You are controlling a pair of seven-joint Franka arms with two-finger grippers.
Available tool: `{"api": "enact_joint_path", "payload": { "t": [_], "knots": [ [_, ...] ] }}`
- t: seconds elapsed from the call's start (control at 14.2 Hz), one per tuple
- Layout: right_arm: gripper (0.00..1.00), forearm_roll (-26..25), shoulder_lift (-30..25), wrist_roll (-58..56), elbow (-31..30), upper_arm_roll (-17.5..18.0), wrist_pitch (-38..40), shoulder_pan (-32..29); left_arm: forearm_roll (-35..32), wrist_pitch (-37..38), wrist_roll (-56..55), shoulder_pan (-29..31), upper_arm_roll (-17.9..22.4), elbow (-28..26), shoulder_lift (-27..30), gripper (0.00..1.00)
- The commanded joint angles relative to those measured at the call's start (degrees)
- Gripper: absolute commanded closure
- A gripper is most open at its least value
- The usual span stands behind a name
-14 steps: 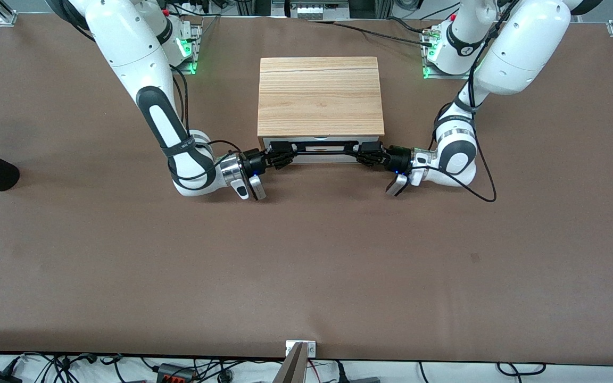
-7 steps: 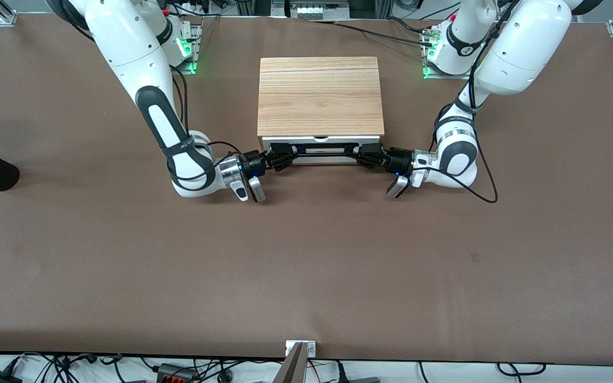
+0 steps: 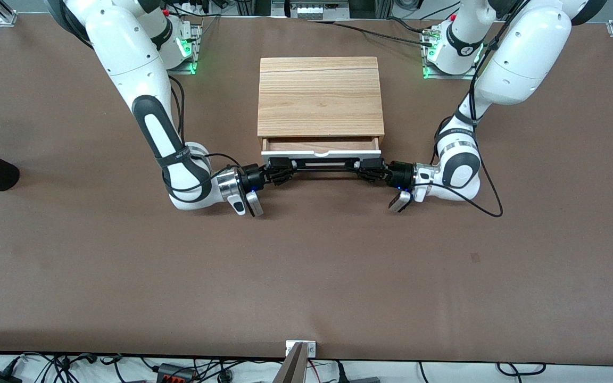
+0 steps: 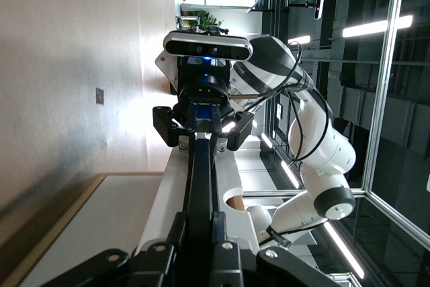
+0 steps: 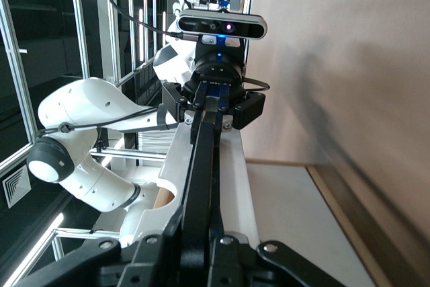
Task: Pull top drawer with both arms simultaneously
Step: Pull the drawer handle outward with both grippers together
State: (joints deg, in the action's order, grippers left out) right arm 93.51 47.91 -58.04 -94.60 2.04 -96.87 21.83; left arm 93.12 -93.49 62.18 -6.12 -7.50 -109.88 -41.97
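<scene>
A brown desk (image 3: 306,266) is filling the front view, and a small cabinet with a light-wood top (image 3: 320,96) is sitting in the upper centre of the frame. Just below that top, the top drawer (image 3: 321,149) is standing partly open, showing a strip of reddish-brown interior between the cabinet and its white front. A wide black bar handle (image 3: 321,164) is running along that white front.

Two white arms are reaching in from the upper corners of the frame and bending low toward the drawer. The right gripper (image 3: 283,170) is clenching the end of the handle toward the right arm's end of the desk. The left gripper (image 3: 365,171) is clenching the end toward the left arm's end. Both grippers are lying level, pointing at each other along the bar.

In the left wrist view, the black bar (image 4: 199,193) is running from the left gripper (image 4: 199,250) straight to the right gripper (image 4: 201,126). In the right wrist view, the same bar (image 5: 201,173) is passing between the fingers of the right gripper (image 5: 195,250) and ending at the left gripper (image 5: 213,107).
</scene>
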Motion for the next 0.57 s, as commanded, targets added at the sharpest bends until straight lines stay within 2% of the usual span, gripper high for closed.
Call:
{"api": "enact_joint_path", "payload": {
  "t": [0.0, 0.49],
  "knots": [
    [0.99, 0.18, 2.71, 0.65, 4.24, -0.11, -0.42, -1.26, 0.31, 0.94, -1.71, 1.64, 0.21, 4.93, -3.28, 0.99],
    [0.99, 0.09, 7.28, 4.61, 13.12, -0.28, -0.60, -3.73, 0.31, 0.94, -3.12, 2.26, 0.21, 11.97, -8.03, 0.98]
  ]
}}
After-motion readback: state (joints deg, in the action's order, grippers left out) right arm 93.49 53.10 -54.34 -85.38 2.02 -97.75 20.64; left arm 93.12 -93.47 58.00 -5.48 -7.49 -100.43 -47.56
